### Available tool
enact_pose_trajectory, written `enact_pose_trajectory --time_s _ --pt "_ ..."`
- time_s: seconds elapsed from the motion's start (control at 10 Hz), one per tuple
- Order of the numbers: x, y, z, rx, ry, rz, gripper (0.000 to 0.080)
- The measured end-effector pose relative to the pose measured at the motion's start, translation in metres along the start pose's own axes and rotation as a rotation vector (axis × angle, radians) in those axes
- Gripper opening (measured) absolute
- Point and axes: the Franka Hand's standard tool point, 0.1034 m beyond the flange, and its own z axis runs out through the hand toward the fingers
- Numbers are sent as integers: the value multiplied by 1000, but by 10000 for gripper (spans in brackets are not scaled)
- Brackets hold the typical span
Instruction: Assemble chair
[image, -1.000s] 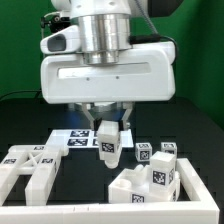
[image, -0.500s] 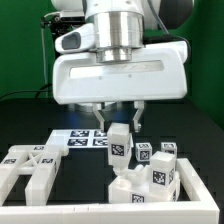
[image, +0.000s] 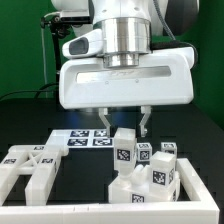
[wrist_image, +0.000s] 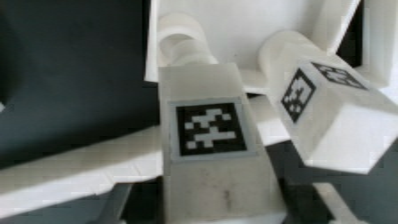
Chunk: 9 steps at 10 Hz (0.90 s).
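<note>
My gripper (image: 125, 124) is shut on a chunky white chair bar (image: 124, 150) with a black-and-white tag, held upright and hanging below the fingers. The bar's lower end is just above or touching a cluster of white tagged chair parts (image: 158, 172) at the exterior view's lower right; I cannot tell which. In the wrist view the held bar (wrist_image: 210, 130) fills the middle between the jaws of the gripper (wrist_image: 217, 205), with another tagged bar (wrist_image: 306, 95) close beside it. The flat X-braced panel (image: 28, 158) lies at the exterior view's lower left.
The marker board (image: 88, 139) lies flat behind the held bar. A low white wall (image: 198, 186) runs along the exterior view's lower right, around the part cluster. The table top is black, with a green backdrop behind it.
My gripper has moved toward the exterior view's right with the bar in it, from beside the marker board to over the part cluster, and a little lower.
</note>
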Motion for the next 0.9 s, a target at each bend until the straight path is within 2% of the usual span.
enact_pose_trajectory --time_s 0.1,0.5,0.9 --pt "-3 0 2 1 36 -9 291" --pt "-16 8 6 -11 23 -15 291" --pt "-18 10 11 -16 19 -20 291"
